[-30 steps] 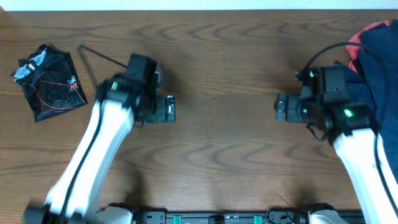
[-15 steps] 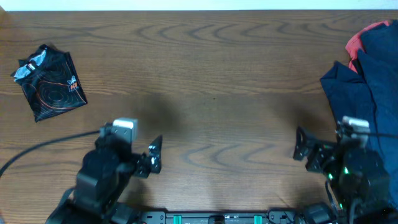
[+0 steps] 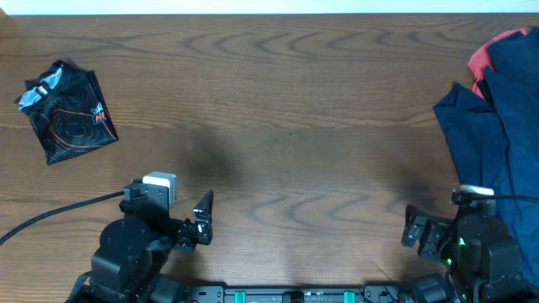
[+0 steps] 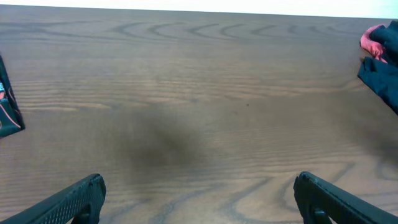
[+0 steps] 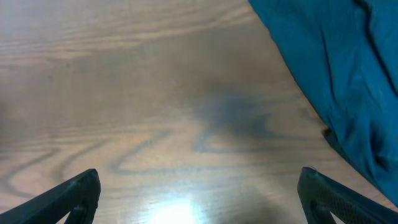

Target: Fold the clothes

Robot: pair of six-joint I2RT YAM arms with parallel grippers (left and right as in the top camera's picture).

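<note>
The left gripper (image 3: 203,220) and right gripper (image 3: 411,229) gape wide. The folded jersey (image 3: 69,114) lies well ahead-left of the left one, and navy cloth (image 3: 493,126) lies just beside the right.

The table (image 3: 286,101) was viewed straight down from high above, with its top cut off at the left and right. The left wrist view was set low and levelled across the wood toward the far edge, with the jersey (image 4: 7,106) clipped at left. The right wrist view was held nearer and tilted downward. The blue cloth (image 5: 336,68) was shared by all three.
</note>
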